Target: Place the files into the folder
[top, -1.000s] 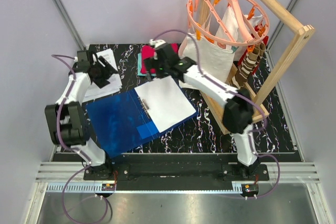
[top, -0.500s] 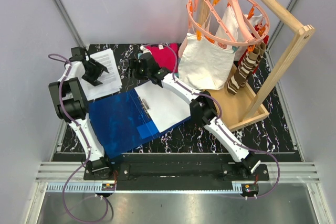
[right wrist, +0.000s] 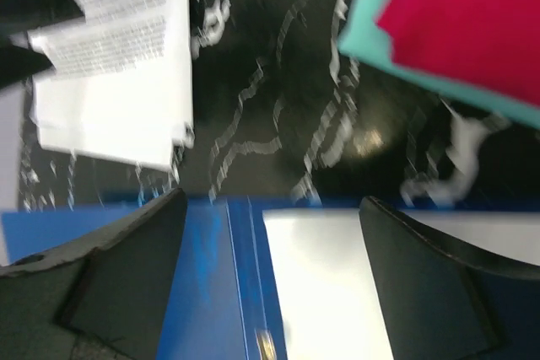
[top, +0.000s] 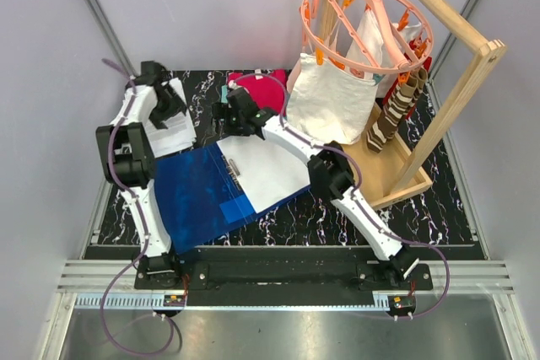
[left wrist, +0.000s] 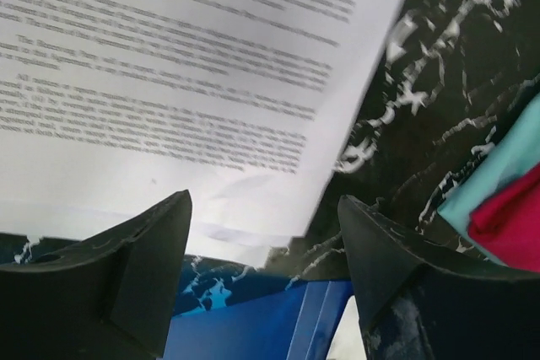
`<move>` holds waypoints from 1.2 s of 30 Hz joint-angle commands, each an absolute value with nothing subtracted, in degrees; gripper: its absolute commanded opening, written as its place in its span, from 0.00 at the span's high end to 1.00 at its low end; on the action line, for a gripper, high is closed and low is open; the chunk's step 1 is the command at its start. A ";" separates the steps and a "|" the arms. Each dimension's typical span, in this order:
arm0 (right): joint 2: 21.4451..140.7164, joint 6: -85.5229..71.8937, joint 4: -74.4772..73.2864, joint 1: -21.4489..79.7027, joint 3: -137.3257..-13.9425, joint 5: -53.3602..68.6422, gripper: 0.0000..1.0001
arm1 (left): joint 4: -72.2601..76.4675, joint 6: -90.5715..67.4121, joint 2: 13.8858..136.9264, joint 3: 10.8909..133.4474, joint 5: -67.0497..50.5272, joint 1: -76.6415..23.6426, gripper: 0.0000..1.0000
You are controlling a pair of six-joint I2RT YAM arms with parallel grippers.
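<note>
The left gripper (left wrist: 263, 208) is spread apart and empty, over the near edge of the papers (left wrist: 169, 82) at the far-left corner of the table (top: 405, 217). The right gripper (right wrist: 272, 201) is spread apart and empty, above the far edge of the open folder (top: 202, 191) at mid-table. One white sheet (top: 266, 166) lies inside the folder.

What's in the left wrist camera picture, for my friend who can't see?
White paper sheets printed with small black text fill the upper left, on a black marbled table. The left gripper's two dark fingers stand apart at the bottom, holding nothing. A translucent blue plastic folder shows between them, folded teal and red cloth at right.
</note>
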State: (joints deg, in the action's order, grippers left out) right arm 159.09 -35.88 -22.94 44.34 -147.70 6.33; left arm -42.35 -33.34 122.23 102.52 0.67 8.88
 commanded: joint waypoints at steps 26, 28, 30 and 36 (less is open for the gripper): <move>93.34 -23.82 -13.27 33.13 -87.63 17.05 0.00 | -52.65 -27.42 133.85 114.87 16.88 -2.20 0.41; 93.78 -24.26 -12.57 33.13 -87.01 17.58 0.00 | -52.65 -27.42 134.21 114.26 16.96 -2.11 0.45; 94.04 -24.43 -12.04 33.13 -86.75 17.75 0.00 | -52.56 -27.42 134.91 114.00 16.79 -1.76 0.48; 96.76 -25.57 -11.26 33.13 -87.10 19.94 0.01 | -51.33 -26.99 134.21 112.24 16.52 -1.05 0.59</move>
State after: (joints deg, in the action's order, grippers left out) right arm 95.18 -24.03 -14.70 33.21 -86.50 17.28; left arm -52.80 -27.53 134.15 113.10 16.21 -1.72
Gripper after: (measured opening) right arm 0.994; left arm 0.437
